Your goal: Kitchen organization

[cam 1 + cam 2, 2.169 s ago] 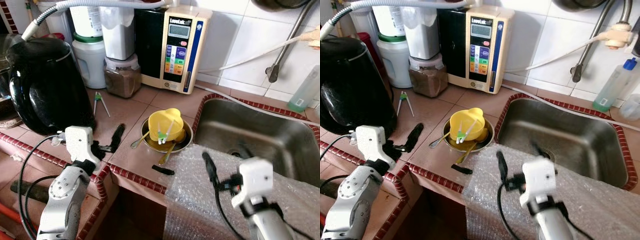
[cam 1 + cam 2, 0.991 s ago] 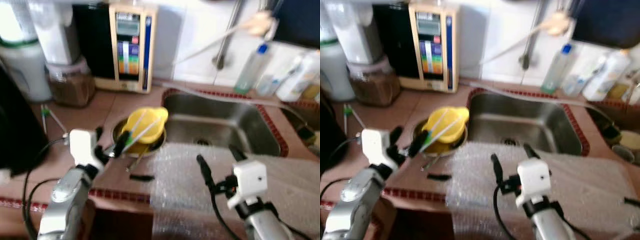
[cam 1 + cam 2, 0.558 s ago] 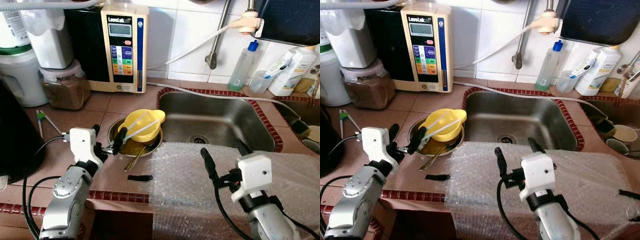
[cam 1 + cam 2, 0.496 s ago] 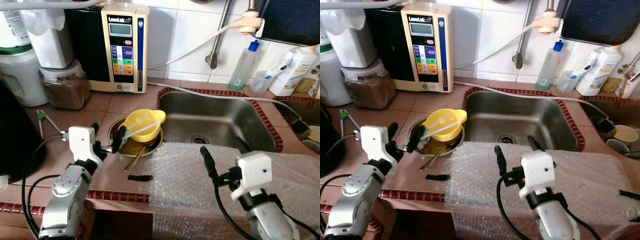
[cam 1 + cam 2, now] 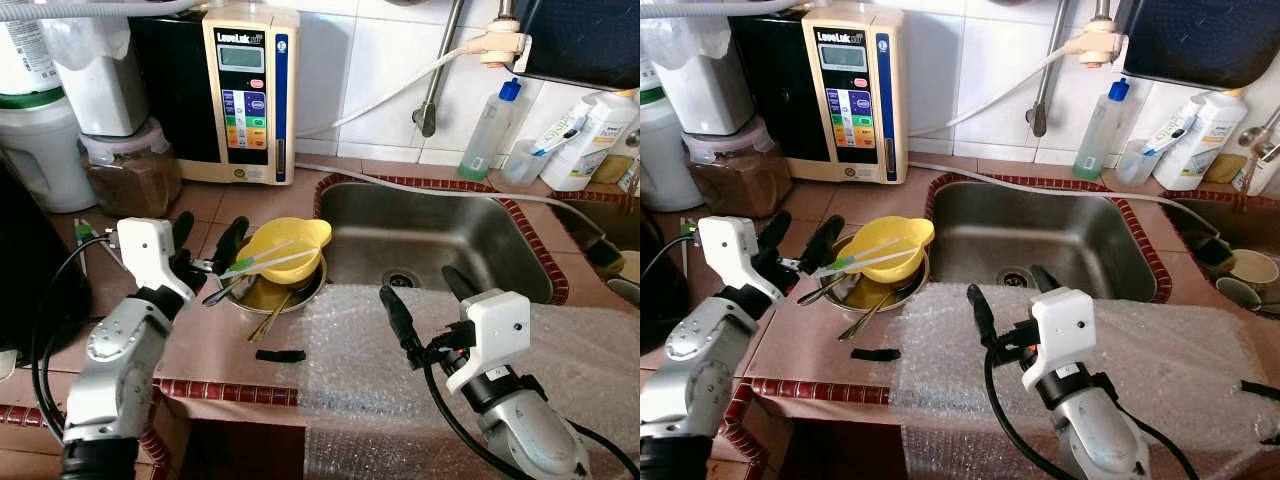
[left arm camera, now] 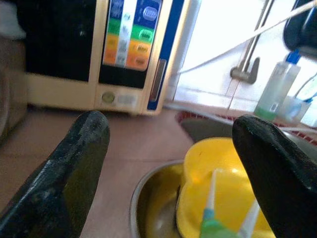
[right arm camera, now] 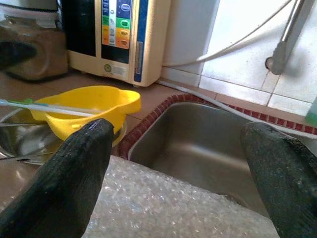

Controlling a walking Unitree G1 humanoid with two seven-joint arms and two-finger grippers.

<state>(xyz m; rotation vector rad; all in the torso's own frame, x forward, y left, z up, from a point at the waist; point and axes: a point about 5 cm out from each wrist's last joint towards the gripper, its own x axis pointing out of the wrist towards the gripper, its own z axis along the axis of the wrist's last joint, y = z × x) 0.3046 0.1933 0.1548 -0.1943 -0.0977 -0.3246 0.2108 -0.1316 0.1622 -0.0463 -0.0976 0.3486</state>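
A yellow bowl [image 5: 285, 250] sits inside a steel bowl [image 5: 303, 300] on the tiled counter, left of the sink [image 5: 440, 240]. White training chopsticks with green grips [image 5: 265, 262] lie across the yellow bowl, and spoons [image 5: 265, 318] lean in the steel one. My left gripper [image 5: 210, 225] hovers open just left of the bowls, with nothing between its fingers [image 6: 74, 163]. My right gripper [image 5: 417, 283] is open and empty above a sheet of bubble wrap [image 5: 370, 400] at the counter's front edge.
A water ioniser [image 5: 250, 90], a jar of brown powder [image 5: 130, 175] and white containers stand at the back left. A black kettle [image 5: 20, 270] is at the far left. Bottles [image 5: 487, 130] line the wall behind the sink. A small black piece [image 5: 280, 355] lies near the counter edge.
The camera swung right, then steadied. My left gripper lifted away from the steel bowl's rim, moved a little left and spread wider. My right gripper shifted slightly left.
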